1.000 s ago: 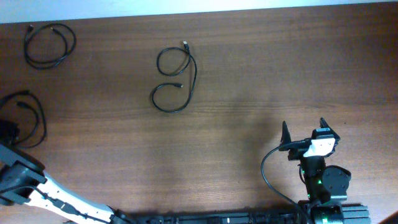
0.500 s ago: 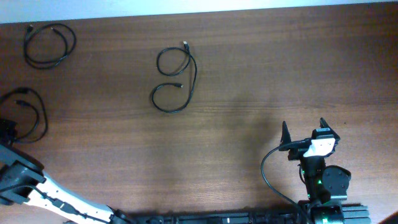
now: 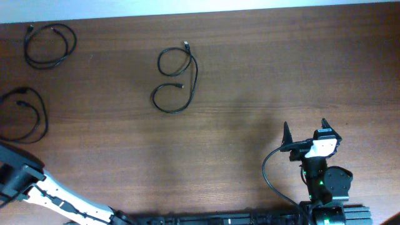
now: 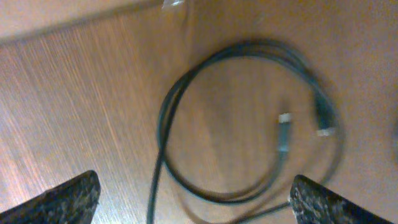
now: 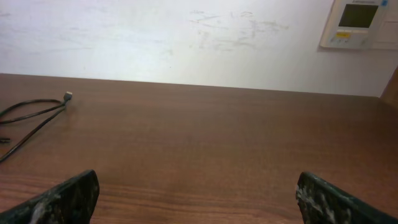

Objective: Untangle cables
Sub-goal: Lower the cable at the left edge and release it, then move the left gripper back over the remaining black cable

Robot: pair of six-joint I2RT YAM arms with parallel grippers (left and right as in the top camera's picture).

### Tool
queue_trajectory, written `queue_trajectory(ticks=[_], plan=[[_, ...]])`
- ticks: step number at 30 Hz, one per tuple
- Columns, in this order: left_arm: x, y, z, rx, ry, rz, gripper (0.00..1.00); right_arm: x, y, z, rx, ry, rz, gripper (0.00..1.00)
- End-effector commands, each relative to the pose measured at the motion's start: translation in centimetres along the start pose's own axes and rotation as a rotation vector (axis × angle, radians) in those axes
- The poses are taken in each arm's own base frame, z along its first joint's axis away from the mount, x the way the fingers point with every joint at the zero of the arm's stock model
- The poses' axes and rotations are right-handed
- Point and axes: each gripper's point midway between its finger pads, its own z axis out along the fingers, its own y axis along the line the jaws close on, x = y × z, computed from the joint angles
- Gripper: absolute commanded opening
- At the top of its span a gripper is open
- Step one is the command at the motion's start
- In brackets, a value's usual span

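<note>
Three thin black cables lie apart on the brown table [image 3: 262,69]. One loop [image 3: 50,45] is at the far left corner, a second loop [image 3: 28,115] is by the left edge, and a figure-eight one [image 3: 177,80] is in the middle. In the left wrist view my left gripper [image 4: 196,205] is open just above the second loop [image 4: 163,112], which lies flat and untouched, its two plug ends inside the ring. My right gripper [image 3: 305,128] is open and empty at the near right. Its wrist view shows the middle cable's silver plug [image 5: 67,96] far to the left.
My left arm's white link [image 3: 37,190] crosses the near left corner. The right arm's base [image 3: 325,187] and its thick black wire sit at the near right. A white wall with a control panel [image 5: 360,22] rises behind the table's far edge.
My left gripper has opened and let go of the loop by the left edge. It has also drawn back out of the overhead view. The right arm has not moved.
</note>
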Motion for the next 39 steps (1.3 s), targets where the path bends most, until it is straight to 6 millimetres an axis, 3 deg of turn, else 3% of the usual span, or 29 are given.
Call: queue_trajectory(ticks=[1,4,6,7,12,16,17,18,20,23,26,34,39], plan=[[-0.9,-5.7,-5.6,0.204,-0.05,0.047,0.99,0.3,0.0,0.0,0.001,0.006,0.001,0.98],[0.6,-13.0,-10.5,0.575,-0.015,0.177,0.99,0.3,0.0,0.0,0.001,0.006,0.001,0.98],[2.8,-18.3,-13.9,0.83,0.028,0.27,0.99,0.3,0.0,0.0,0.001,0.006,0.001,0.98],[3.9,-19.8,-14.7,0.888,0.047,0.301,0.99,0.3,0.0,0.0,0.001,0.006,0.001,0.98],[11.6,-26.6,-16.1,0.94,0.104,0.542,1.0,0.3,0.0,0.0,0.001,0.006,0.001,0.98],[17.5,-30.1,-14.8,0.769,0.094,0.668,0.99,0.3,0.0,0.0,0.001,0.006,0.001,0.98],[20.2,-31.4,-13.9,0.683,0.066,0.743,0.88,0.3,0.0,0.0,0.001,0.006,0.001,0.98],[21.5,-32.1,-13.5,0.65,0.045,0.795,0.87,0.3,0.0,0.0,0.001,0.006,0.001,0.98],[23.8,-33.4,-12.9,0.597,0.001,0.903,1.0,0.3,0.0,0.0,0.001,0.006,0.001,0.98],[29.3,-35.6,-12.0,0.574,-0.067,1.255,0.99,0.3,0.0,0.0,0.001,0.006,0.001,0.98],[35.1,-35.8,-10.5,0.576,-0.037,1.586,0.99,0.3,0.0,0.0,0.001,0.006,0.001,0.98],[43.1,-36.3,-4.6,0.639,0.147,1.708,0.99,0.3,0.0,0.0,0.001,0.005,0.001,0.98],[45.9,-35.9,-2.2,0.66,0.231,1.723,1.0,0.3,0.0,0.0,0.001,0.006,0.001,0.98]])
